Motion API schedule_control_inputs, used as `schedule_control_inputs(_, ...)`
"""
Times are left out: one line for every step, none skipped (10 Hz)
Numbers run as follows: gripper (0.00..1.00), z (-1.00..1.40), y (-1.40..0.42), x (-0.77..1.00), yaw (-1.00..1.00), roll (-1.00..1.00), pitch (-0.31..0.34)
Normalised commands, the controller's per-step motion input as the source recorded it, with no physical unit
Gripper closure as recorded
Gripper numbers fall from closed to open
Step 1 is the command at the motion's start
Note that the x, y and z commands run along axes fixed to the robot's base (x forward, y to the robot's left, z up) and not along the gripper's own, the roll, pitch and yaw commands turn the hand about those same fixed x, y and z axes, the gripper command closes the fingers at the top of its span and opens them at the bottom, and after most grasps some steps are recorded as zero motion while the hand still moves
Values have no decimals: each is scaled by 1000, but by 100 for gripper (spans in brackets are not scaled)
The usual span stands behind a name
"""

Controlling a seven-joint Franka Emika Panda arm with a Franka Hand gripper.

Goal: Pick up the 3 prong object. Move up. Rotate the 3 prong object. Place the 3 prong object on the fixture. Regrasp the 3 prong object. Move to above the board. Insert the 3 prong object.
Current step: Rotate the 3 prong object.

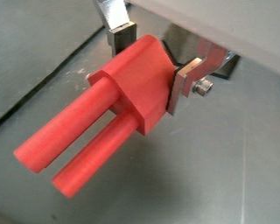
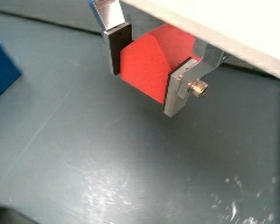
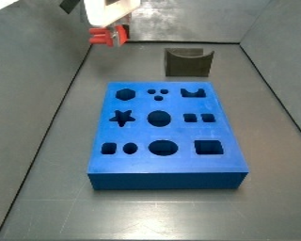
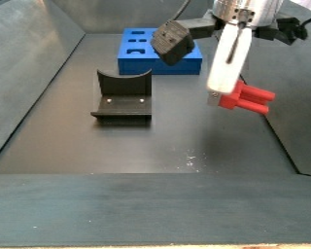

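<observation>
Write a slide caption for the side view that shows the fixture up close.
Hand holds red plastic pronged block aloft beside dark notched fixture.

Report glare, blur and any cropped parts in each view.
Both wrist views: the gripper shut on the 2 prong object, sharp; a pale blurred body crops one corner. Side views: soft; glare streaks on the floor, gripper near the frame edge, the board evenly lit.

You see a dark grey floor (image 4: 67,156), with pale scuffs (image 2: 108,194), enclosed by grey walls (image 4: 42,49)
</observation>
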Motion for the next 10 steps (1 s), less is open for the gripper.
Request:
schedule_control_inputs(100, 30, 16, -11, -1000, 2, -7)
schedule_control_inputs(100, 29, 16, -11, -1000, 2, -7)
schedule_control_inputs(100, 29, 16, -11, -1000, 2, -7)
schedule_control_inputs(100, 29, 16, -12, -1000, 3, -8)
schedule_control_inputs(100, 29, 16, -12, -1000, 3, -8)
schedule_control_inputs(100, 29, 17, -12, -1000, 3, -9)
schedule_control_inputs(100, 29, 17, -12, -1000, 3, -10)
schedule_control_inputs(100, 29, 17, -12, -1000, 4, -11)
schedule_control_inputs(100, 29, 17, -12, -1000, 4, -12)
schedule_control_inputs(100, 29, 17, -12, -1000, 4, -14)
